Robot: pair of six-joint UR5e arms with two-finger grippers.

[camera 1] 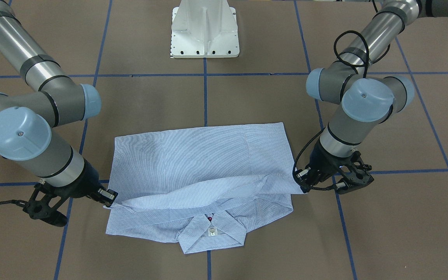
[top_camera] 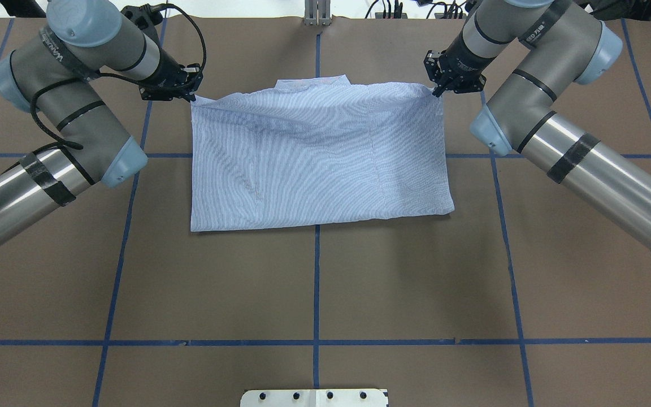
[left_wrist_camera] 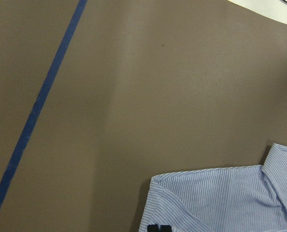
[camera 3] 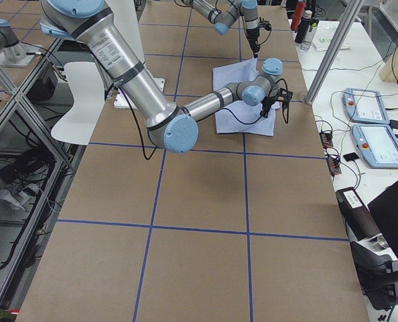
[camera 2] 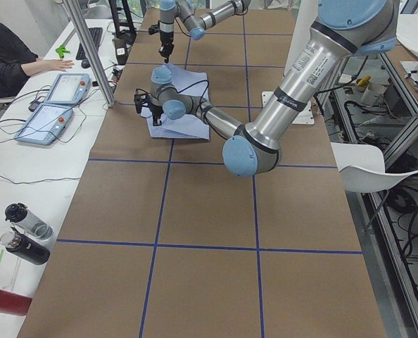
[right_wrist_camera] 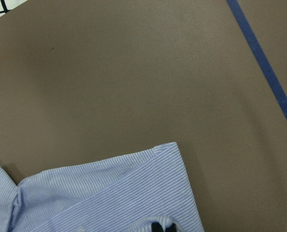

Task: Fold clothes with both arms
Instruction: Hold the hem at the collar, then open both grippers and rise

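The blue-and-white pinstriped shirt (top_camera: 314, 158) lies folded on the brown table, its collar (camera 1: 211, 233) and white neck label (camera 1: 212, 231) at the far edge from the robot. A folded-over layer reaches almost to the collar. My left gripper (top_camera: 192, 97) is shut on that layer's left corner, and it also shows in the front-facing view (camera 1: 303, 184). My right gripper (top_camera: 435, 90) is shut on the right corner, also seen in the front-facing view (camera 1: 109, 196). Both corners are held slightly lifted. The wrist views show striped fabric (left_wrist_camera: 221, 198) (right_wrist_camera: 109, 193) at the fingertips.
The white pedestal base (camera 1: 205, 31) stands at the robot's side of the table. Blue tape lines (top_camera: 317, 282) cross the brown surface. An operator (camera 2: 12, 56) sits beside teach pendants (camera 2: 54, 105) and bottles (camera 2: 26, 232) on the side bench.
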